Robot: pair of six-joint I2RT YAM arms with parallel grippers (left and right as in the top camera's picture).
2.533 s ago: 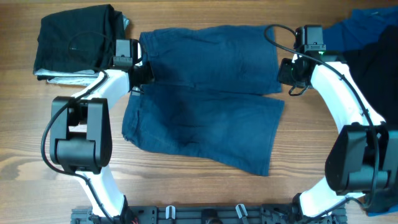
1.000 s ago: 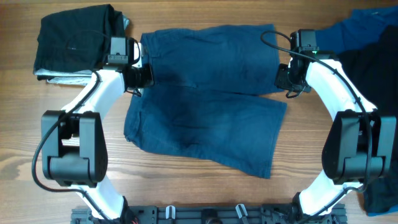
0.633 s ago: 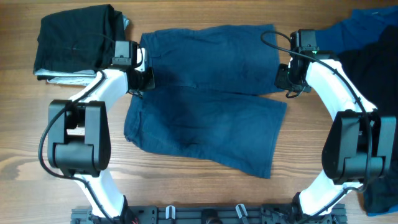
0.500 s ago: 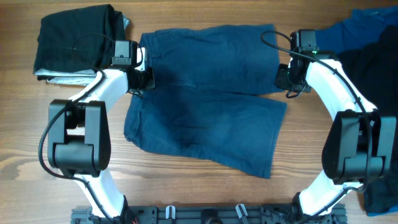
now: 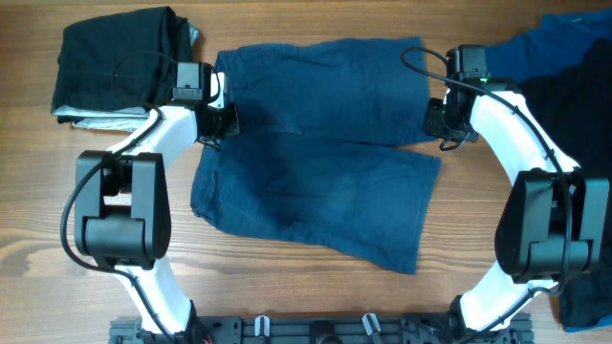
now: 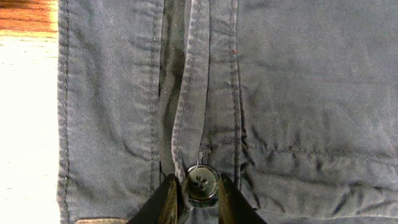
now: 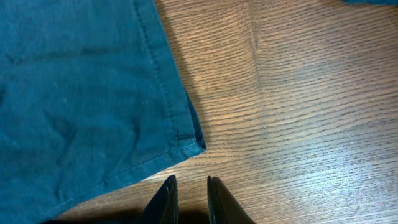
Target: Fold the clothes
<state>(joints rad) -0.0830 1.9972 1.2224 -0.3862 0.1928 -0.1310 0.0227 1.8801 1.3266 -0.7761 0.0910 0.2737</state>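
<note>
Waistband end first: the left claw [image 6: 194,200] sits at the left edge of the dark navy-blue fabric shorts [image 5: 316,143], closed down on the fly with the dark round button [image 6: 202,185] between its fingers; the shorts lie flat on the wooden table [image 5: 287,306], their long axis running from one arm to the other; the right claw [image 7: 188,200], nearly closed on nothing visible, stands just off the stitched hem corner [image 7: 194,148], so the cloth lies ahead of it.
</note>
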